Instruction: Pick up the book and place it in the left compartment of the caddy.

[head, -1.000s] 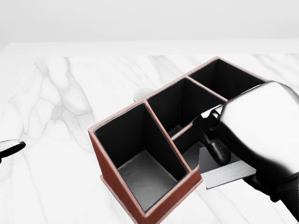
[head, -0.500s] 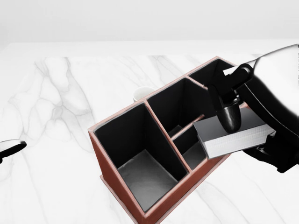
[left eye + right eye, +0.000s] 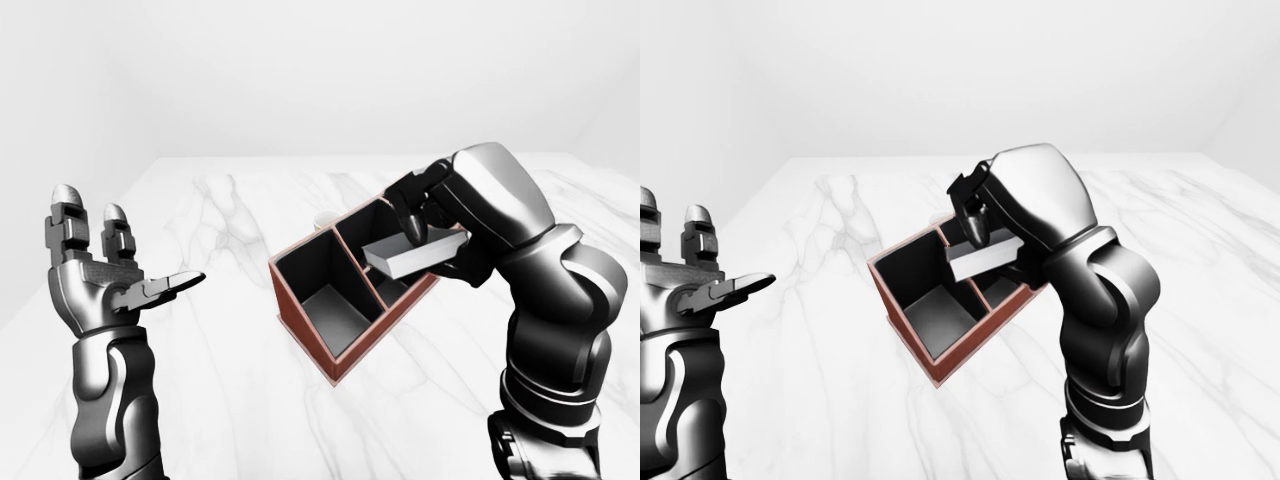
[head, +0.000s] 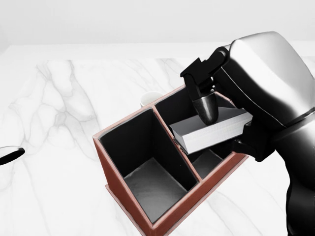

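Note:
The red-brown caddy with black compartments stands on the white marble table. Its big left compartment shows a bare grey floor. My right hand is shut on the grey book, which lies flat and slightly tilted above the caddy's middle compartments, just right of the left one. A dark finger presses on the book's top. My left hand is open and held up at the far left of the left-eye view, well away from the caddy.
A small white cup stands just above the caddy in the head view, touching or close to its wall. The table's far edge runs along the top of the head view.
My right hand has carried the book up and to the left, from the caddy's lower right side to above its middle compartments. The left hand has stayed put.

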You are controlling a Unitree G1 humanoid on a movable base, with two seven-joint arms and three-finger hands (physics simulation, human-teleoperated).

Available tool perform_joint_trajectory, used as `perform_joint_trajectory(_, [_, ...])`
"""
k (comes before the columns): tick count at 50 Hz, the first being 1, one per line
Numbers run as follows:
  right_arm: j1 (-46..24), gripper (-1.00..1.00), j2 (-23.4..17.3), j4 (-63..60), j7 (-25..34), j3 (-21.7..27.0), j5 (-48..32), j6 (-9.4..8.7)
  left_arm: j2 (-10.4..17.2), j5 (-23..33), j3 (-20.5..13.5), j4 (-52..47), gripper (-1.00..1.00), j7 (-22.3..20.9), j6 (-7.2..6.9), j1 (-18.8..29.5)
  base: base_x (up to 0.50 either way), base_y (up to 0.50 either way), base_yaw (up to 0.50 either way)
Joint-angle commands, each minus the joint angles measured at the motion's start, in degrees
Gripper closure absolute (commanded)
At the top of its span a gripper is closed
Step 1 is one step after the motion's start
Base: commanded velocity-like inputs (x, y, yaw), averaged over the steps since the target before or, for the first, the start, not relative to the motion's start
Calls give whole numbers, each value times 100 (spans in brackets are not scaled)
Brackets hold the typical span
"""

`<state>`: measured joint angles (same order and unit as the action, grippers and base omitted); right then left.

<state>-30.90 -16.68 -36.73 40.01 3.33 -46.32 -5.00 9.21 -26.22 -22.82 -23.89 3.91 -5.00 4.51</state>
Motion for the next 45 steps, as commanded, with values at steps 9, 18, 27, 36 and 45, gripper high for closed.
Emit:
perform_joint_trajectory(9, [-449,100,370,1063,-1,-276,2689,0,-93,261,256,167,-100,46,0,-60,0,0,0])
perform_joint_trajectory(18, [-415,100,297,2081,-1,-106,3881,0,-91,274,265,241,-100,36,0,-54,0,0,0])
perform_joint_trajectory(27, [-389,100,218,2604,-1,-75,4406,0,-79,245,248,190,-100,49,0,-58,0,0,0])
perform_joint_trajectory(36, [-454,100,197,3158,-1,43,4690,0,-64,204,208,189,-100,47,0,-50,0,0,0])
perform_joint_trajectory(45, [-444,100,201,3164,-1,-11,4719,0,-55,198,207,201,-100,48,0,-40,0,0,0])
